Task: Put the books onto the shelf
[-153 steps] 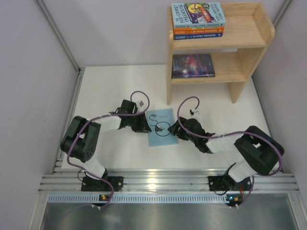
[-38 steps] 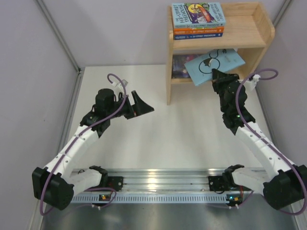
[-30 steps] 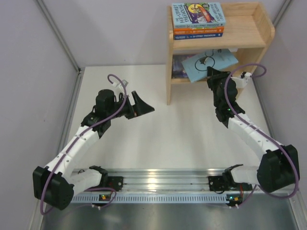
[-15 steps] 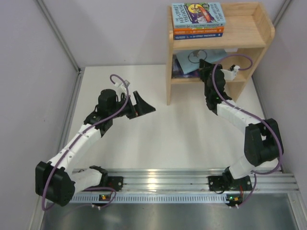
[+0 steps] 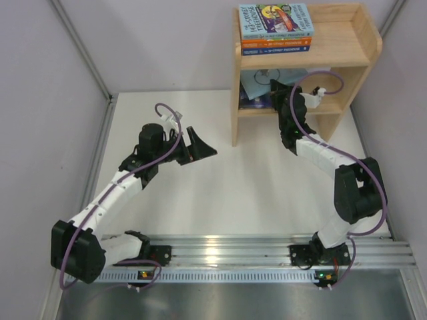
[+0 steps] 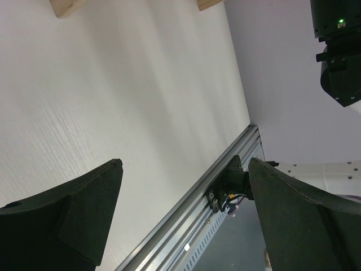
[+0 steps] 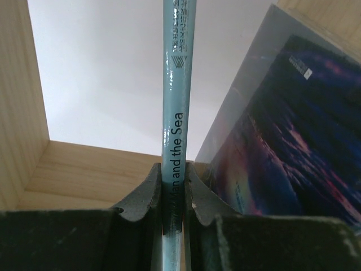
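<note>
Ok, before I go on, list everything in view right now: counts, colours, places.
shelf: one, light wood, far right of table
stacked books: three, light blue over orange over dark blue, top level
galaxy book: one, dark purple, lower level
pale blue book: one, lower level, partly over the galaxy book
table: one, white
left gripper: one, black, open, empty, over the table
right gripper: one, black, shut on the pale blue book, inside the lower level

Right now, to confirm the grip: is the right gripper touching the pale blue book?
Touching. The right wrist view shows the right gripper clamped on the pale blue book, a pad against each side.
</note>
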Robot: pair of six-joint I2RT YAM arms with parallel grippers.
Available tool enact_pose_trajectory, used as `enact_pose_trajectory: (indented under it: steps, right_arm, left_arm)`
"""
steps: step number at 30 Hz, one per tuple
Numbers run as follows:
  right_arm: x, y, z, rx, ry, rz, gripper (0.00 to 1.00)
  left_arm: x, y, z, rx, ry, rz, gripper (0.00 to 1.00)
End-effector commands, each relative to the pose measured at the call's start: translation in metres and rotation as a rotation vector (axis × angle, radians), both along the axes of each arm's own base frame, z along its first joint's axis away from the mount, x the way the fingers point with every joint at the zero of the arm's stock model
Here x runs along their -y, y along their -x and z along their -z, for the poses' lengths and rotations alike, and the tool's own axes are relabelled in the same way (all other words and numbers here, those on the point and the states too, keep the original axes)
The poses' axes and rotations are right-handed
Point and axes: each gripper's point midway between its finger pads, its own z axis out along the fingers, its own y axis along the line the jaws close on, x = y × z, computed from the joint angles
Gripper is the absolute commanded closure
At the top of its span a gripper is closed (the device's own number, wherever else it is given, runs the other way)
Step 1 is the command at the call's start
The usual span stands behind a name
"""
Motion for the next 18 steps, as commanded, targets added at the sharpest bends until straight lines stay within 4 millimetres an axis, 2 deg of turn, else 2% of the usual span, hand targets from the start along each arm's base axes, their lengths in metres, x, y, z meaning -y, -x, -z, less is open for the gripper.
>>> enact_pose_trajectory:
  steps: [1, 6, 12, 16, 18]
  right_arm:
    - [-0.016, 0.009, -0.062, 0.162, -0.092, -0.046, 1.00]
    - [-0.024, 0.012, -0.055, 0.147, -0.079, -0.085, 0.94]
    - [-0.052, 0.019, -0.047, 0.104, -0.056, -0.208, 0.87]
    - [-0.057, 0.024, -0.039, 0.078, -0.058, -0.248, 0.85]
    - [-0.060, 0.027, -0.038, 0.068, -0.050, -0.265, 0.82]
  left_arm:
    - [-0.001, -0.008, -0.006, 0.071, -0.005, -0.006, 0.02]
    - [0.001, -0.007, -0.003, 0.064, -0.011, 0.009, 0.02]
    - [0.000, -0.008, -0.001, 0.052, -0.016, -0.008, 0.02]
    - [-0.001, -0.009, -0.004, 0.056, -0.014, -0.014, 0.02]
    - [-0.002, -0.009, -0.004, 0.055, -0.014, -0.020, 0.02]
